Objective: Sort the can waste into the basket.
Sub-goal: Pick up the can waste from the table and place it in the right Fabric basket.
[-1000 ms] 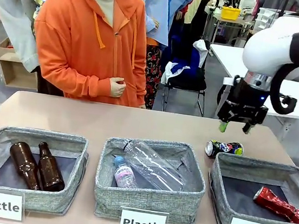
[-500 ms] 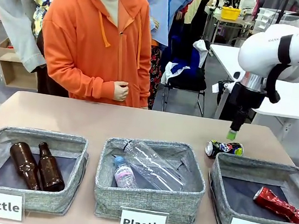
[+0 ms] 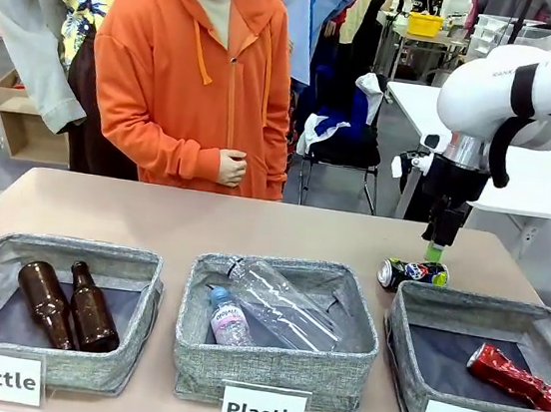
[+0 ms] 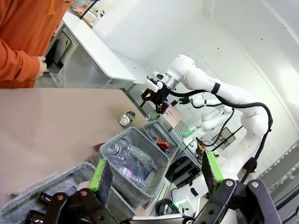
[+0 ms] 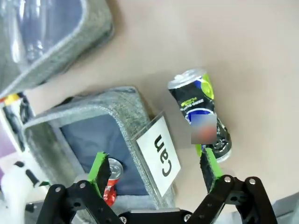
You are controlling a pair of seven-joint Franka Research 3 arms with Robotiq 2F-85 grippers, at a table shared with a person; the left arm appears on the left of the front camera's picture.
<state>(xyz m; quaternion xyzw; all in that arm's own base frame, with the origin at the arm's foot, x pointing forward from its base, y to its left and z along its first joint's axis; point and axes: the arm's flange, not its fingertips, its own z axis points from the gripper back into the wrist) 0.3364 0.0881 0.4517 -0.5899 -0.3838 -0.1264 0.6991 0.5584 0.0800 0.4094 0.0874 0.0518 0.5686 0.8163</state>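
Well, in the front view the right gripper [image 3: 435, 250] hangs at the right of the frame, just above the dark blue-black crushed drink can with silver ends [image 3: 414, 273]. That can lies on its side on the tan table [image 3: 154, 216], just beyond the far rim of the grey woven-fabric basket labelled "Can" [image 3: 405, 383]; the shiny red crushed can [image 3: 513, 376] already rests inside that basket. In the left wrist view the left gripper [image 4: 154, 171] holds its jaws spread wide and empty at the bottom of the frame, well apart from both cans. In the right wrist view the right gripper's jaws are spread with nothing between them, and the dark can sits toward the right-hand pad rather than centred. Coming down like this, one finger might strike the can or snag the basket's rim, and the rounded can could roll. Bare table lies open beyond the can toward the person in the orange hooded top [image 3: 185, 84], but the basket wall crowds its near side and the table's right edge is near.
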